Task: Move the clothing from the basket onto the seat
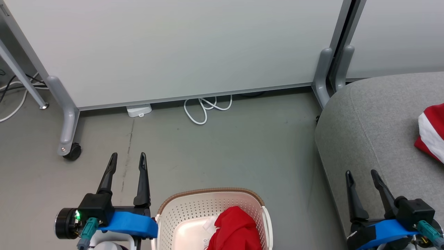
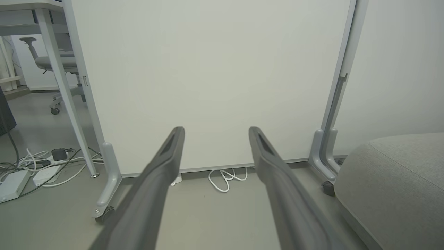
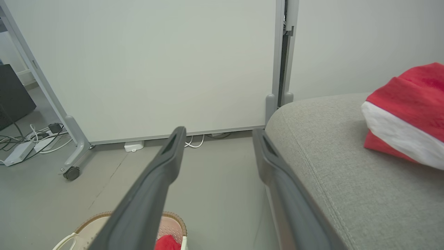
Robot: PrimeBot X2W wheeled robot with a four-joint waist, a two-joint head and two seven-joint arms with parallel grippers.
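1. Clothing (image 1: 236, 227): one red garment lies bunched in the basket (image 1: 211, 190). It is just right of your left end effector (image 1: 128, 155) and back behind its fingertips, toward the robot. It is well left of your right end effector (image 1: 360, 172).
2. A second garment (image 1: 432, 132), red with a white stripe, already sits on the seat (image 1: 367, 132). It is ahead and right of the right end effector, apart from it.
3. Both end effectors stand wide, fingers spread, holding nothing. The left one hovers over the floor (image 1: 225, 149) beside the basket, and the right one is above the seat's edge.
4. Expect the garment to be light, soft and limp. It will likely sag and trail from whatever point you pinch, and it won't break.
5. Take hold at the highest fold of the heap, which rises from the basket's bottom near its right wall. Pinch a thick bunch, not a single layer, because thin cloth may slip from the long fingers.
6. A loose hem could catch on the basket's rim or perforated wall as you lift. Raise it well clear before swinging toward the seat.
7. The basket looks light too, so a snag may drag it along.
8. The head view's bottom edge cuts off the garment, so you cannot tell how much more of it there is.
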